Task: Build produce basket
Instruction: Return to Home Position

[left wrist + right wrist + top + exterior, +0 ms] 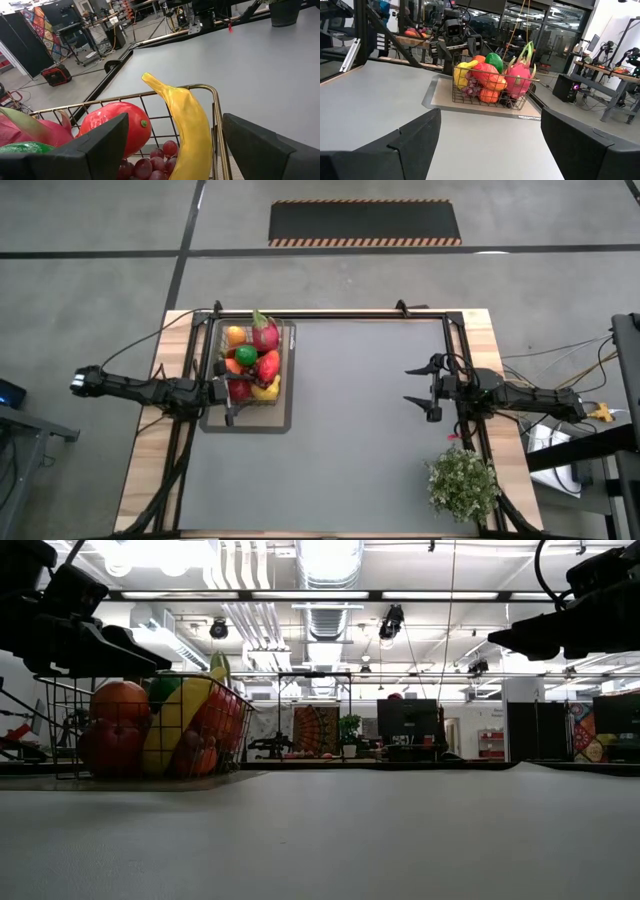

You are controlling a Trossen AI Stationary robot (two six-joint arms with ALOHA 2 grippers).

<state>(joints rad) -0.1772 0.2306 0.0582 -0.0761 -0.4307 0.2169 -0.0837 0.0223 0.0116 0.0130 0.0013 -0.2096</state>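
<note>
Grey matte mat [360, 420] covers the table, with bare wood strips along both sides. Low view adds a workshop room with ceiling ducts behind it.

Flat grey tray [285, 423], rounded corners, lies under the left jaws. On it stands the basket [62, 730]: rectangular, thin gold-toned wire grid, heaped above its rim.

Bushy potted plant [462, 483] stands to one side of the right jaws, near the right arm.

Left gripper [229, 400] hovers over the basket's edge. Its jaws are spread wide and hold nothing. Low view shows it above the rim, not touching the fruit.

Right gripper [412, 386] is well apart from the basket, facing it across bare mat. Its jaws are also spread wide and hold nothing.

Produce, all inside the basket:
- dragon fruit [264, 334]: pink, scaly. Long axis near upright in the right wrist view, green tips up. Sits at the end farthest from the left jaws.
- banana [187, 125]: smooth yellow, curved, just ahead of the left jaws. Leans on a rim corner, tip rising above the wire and pointing away from the jaws.
- red fruit [120, 127]: glossy, round, beside the banana.
- orange [235, 335] and lime [245, 356]: on top of the heap.
- grapes [155, 162]: purple cluster low under the banana. Clear in the left wrist view; cannot make them out in the high view.
</note>
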